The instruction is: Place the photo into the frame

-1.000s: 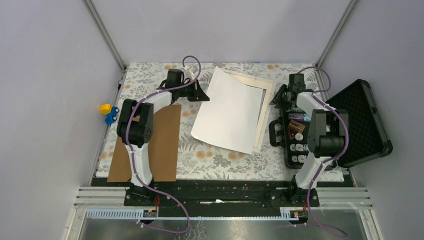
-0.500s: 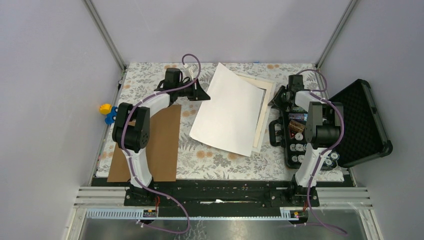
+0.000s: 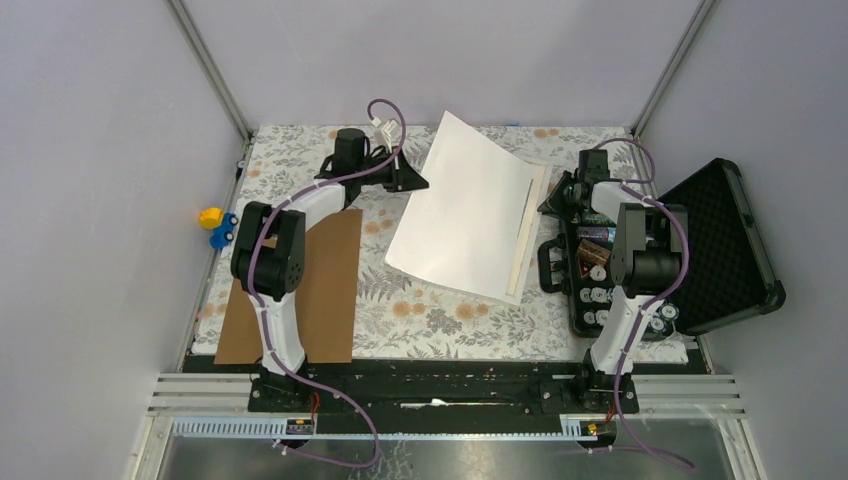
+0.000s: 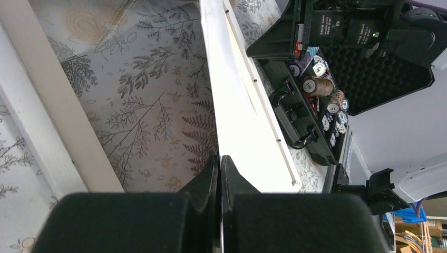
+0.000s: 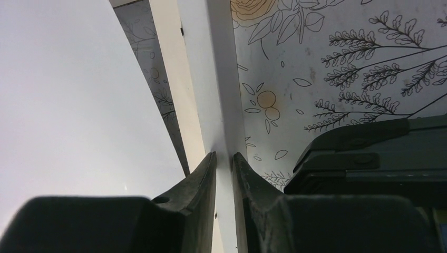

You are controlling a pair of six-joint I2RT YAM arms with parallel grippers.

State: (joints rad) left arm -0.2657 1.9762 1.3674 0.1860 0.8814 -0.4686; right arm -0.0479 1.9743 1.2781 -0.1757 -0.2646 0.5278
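Observation:
The photo [image 3: 470, 210] shows only its plain white side in the top view. It is tilted, its left edge raised and its right edge down by the frame. My left gripper [image 3: 415, 185] is shut on that raised left edge; in the left wrist view the fingertips [image 4: 219, 158] pinch the thin sheet [image 4: 232, 105]. The frame [image 3: 533, 215] lies on the tablecloth beneath, mostly covered, with its white right rail showing. My right gripper [image 3: 548, 203] is at that rail. In the right wrist view its jaws [image 5: 224, 155] are closed on the white frame edge [image 5: 219, 95].
A brown backing board [image 3: 300, 290] lies flat at the near left, beside the left arm. An open black case [image 3: 650, 270] holding small round items stands right of the frame, close to the right arm. A yellow and blue toy [image 3: 215, 225] sits off the table's left edge.
My left gripper has lifted and swung the photo's left edge up and to the right, so the sheet stands steeper and covers more of the frame. The right jaws have narrowed onto the frame's rail.

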